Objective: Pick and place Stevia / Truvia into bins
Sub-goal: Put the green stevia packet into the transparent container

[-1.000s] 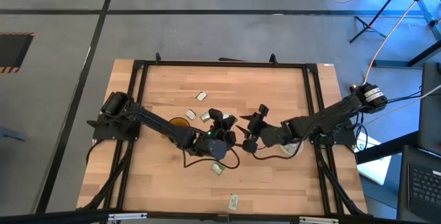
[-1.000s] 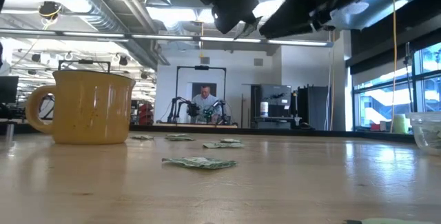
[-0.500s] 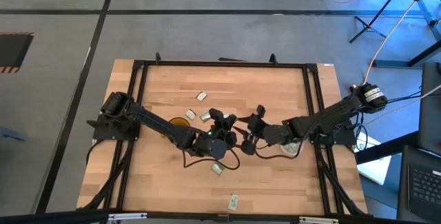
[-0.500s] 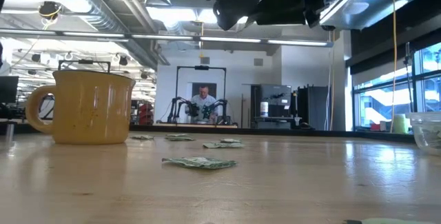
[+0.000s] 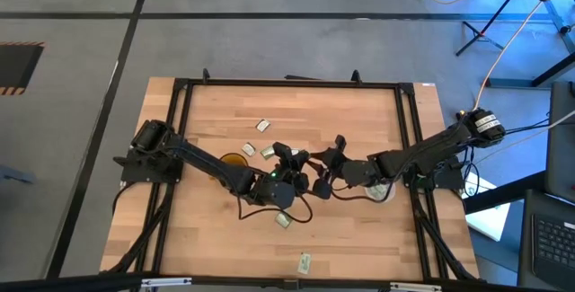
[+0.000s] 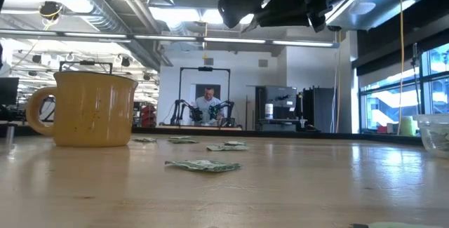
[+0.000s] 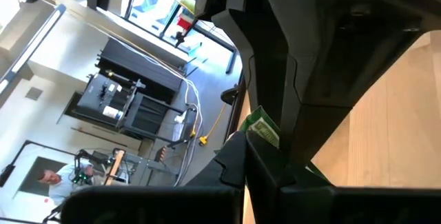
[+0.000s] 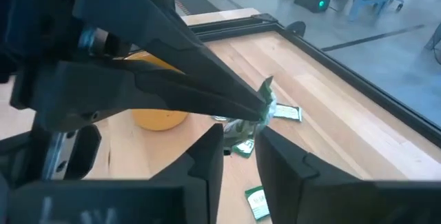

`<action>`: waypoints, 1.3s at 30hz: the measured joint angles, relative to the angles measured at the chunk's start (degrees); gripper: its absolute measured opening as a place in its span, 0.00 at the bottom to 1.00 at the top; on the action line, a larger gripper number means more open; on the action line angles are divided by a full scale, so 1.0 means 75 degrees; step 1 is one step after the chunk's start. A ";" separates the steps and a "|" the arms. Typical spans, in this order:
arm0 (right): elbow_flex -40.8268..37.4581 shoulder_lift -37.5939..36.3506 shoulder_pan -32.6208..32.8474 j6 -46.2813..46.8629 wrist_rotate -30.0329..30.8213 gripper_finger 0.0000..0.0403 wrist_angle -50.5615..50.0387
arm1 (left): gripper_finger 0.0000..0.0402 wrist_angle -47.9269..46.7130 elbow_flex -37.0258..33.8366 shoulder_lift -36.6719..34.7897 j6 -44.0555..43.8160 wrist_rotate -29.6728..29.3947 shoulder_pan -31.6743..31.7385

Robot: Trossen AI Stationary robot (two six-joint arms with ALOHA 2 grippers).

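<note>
Stevia sachet (image 8: 266, 104), green and white, is pinched at the tips of the left gripper (image 8: 258, 110) above mid-table; only the wrist views reveal it. The right gripper (image 8: 240, 147) has its narrowly parted fingers (image 8: 207, 156) on either side of the sachet's lower edge. From above, both grippers meet at centre, the amber mug (image 5: 233, 161) at nine o'clock, loose sachets (image 5: 283, 220) at six.

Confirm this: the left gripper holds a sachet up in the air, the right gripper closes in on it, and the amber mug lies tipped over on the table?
Not quite. The low view shows the amber mug standing upright. Otherwise right: the left gripper pinches a sachet, and the right gripper closes in on it.
</note>
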 joint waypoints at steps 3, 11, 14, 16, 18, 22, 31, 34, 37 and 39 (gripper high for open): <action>0.0000 0.0000 0.0000 0.0000 0.0000 0.17 0.0000 | 0.01 0.0000 0.0000 0.0000 -0.0002 -0.0005 0.0000; 0.0000 0.0000 0.0000 -0.0206 0.0003 0.02 -0.0021 | 0.01 -0.0006 0.0000 0.0000 -0.0005 0.0024 -0.0074; 0.0000 0.0000 0.0003 -0.0178 -0.0005 0.02 -0.0075 | 0.04 -0.0020 0.0000 0.0000 -0.0005 0.0145 -0.0137; 0.0000 0.0000 0.0000 -0.0175 -0.0012 0.02 -0.0115 | 0.09 -0.0041 0.0000 0.0000 -0.0002 0.0170 -0.0184; 0.0000 -0.0003 0.0000 -0.0172 -0.0009 0.01 -0.0197 | 0.15 -0.0078 0.0000 -0.0043 -0.0011 0.0164 -0.0198; 0.0218 -0.0194 0.0006 0.0364 -0.0115 0.01 -0.1622 | 0.26 -0.0859 0.0000 -0.0362 -0.0773 0.0321 -0.0177; 0.1403 -0.1284 0.0354 0.3514 -0.2646 0.01 -0.7477 | 0.29 -0.4315 0.0003 -0.1516 -0.3851 0.4114 0.0365; 0.1405 -0.1619 0.0723 0.4640 -0.3310 0.01 -0.8761 | 0.26 -0.4896 0.0003 -0.1606 -0.4193 0.4350 0.0626; 0.1221 -0.1967 0.1235 0.5896 -0.3560 0.01 -0.9656 | 0.24 -0.5153 0.0003 -0.1591 -0.4352 0.4716 0.0973; 0.1009 -0.2163 0.1558 0.6506 -0.3602 0.01 -0.9824 | 0.23 -0.5238 0.0000 -0.1574 -0.4412 0.5117 0.1173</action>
